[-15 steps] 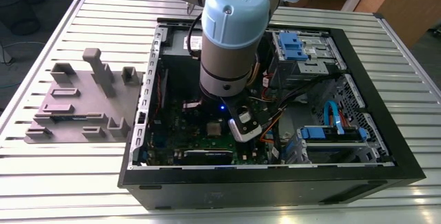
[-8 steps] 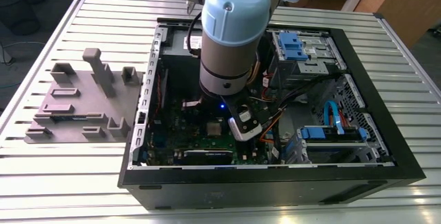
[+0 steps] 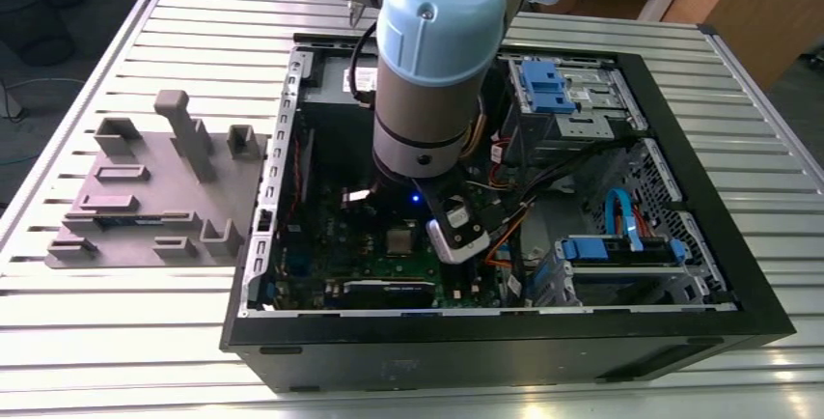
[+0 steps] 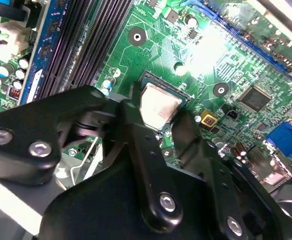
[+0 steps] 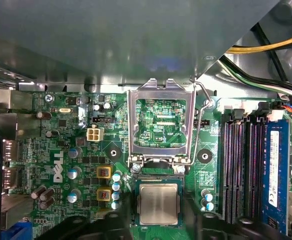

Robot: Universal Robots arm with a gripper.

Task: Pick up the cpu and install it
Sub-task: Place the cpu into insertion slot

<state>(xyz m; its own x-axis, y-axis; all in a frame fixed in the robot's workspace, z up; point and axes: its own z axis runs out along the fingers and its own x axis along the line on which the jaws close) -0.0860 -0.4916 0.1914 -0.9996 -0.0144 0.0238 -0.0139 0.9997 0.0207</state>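
Note:
The cpu (image 4: 159,106) (image 5: 158,204) is a small silver-grey square lying flat in the socket on the green motherboard (image 5: 61,150). In both wrist views my gripper (image 4: 158,117) (image 5: 159,214) straddles it. One black finger (image 4: 130,117) is beside one edge of the chip and the other finger (image 4: 188,132) beside the opposite edge, but the gripper is not yet shut on it. The socket's metal lid (image 5: 161,122) stands flipped open just beyond the chip, with its lever (image 5: 202,120) raised. In the exterior view the arm (image 3: 431,71) reaches down into the open computer case (image 3: 515,337).
Black memory slots (image 5: 241,165) run close beside the socket. Yellow and black cables (image 5: 266,50) hang near the case wall. Blue drive brackets (image 3: 557,86) sit at the far end. A grey plastic fixture (image 3: 154,197) stands on the slatted table at the exterior view's left.

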